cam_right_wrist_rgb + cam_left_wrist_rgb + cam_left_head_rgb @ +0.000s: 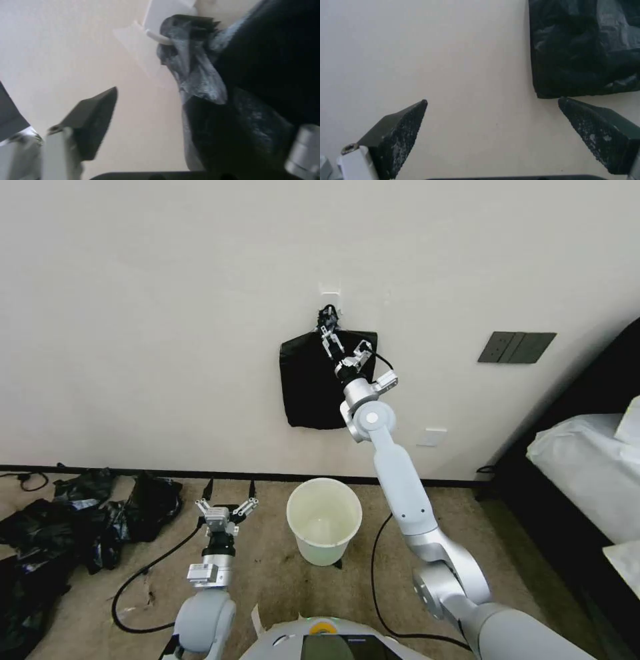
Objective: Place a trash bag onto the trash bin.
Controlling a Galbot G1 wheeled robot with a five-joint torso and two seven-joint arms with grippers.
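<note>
So the bin [324, 520] is sitting bare on the carpet, nothing lining it, which means the job's barely getting going. The right pincer [327, 335] is reaching up, fingers spread, at the knotted top of the black bundle [310, 387] hanging from a wall hook [156, 37]. The left pincer [227, 501] is idling wide open near the bin.
</note>
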